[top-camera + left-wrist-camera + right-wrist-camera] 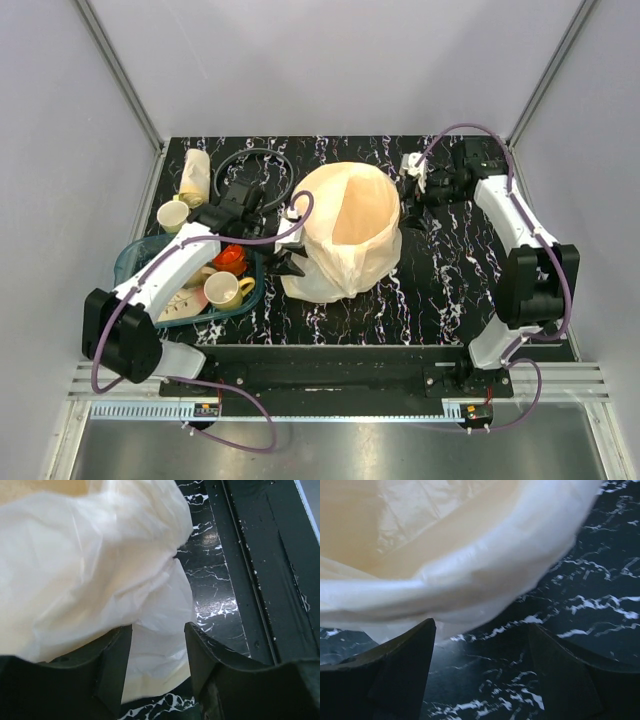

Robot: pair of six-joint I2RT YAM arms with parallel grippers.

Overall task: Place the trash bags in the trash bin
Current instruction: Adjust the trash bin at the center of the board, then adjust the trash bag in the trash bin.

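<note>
The left gripper (159,630) is hovering with its two dark fingers parted and holding nothing. A fold of the thin, translucent whitish plastic trash bag (100,555) is showing in the gap between them, though whether it is touching them cannot be told. The gripper is working at the near-left side of the round cream-yellow plastic trash bin (350,167), where the film is spilling down the bin's outside and pooling on the black, white-veined marble-pattern table (440,290). The right gripper (482,627) is waiting at the bin's far-right side, fingers spread wide and empty, with the bag-wrapped rim running just beyond them.

The bag is lying opened over the bin, lining the inside and folding over the rim, so the job is looking largely done and only the loose skirt is needing settling. To do that well, the left arm is likely needing to pinch just the outer fold, low on the bin's wall, and draw it down evenly. A hard sideways tug is risking pulling the liner out or tipping the light bin. A teal plastic dish tray (128,262) is sitting well to the bin's left.
</note>
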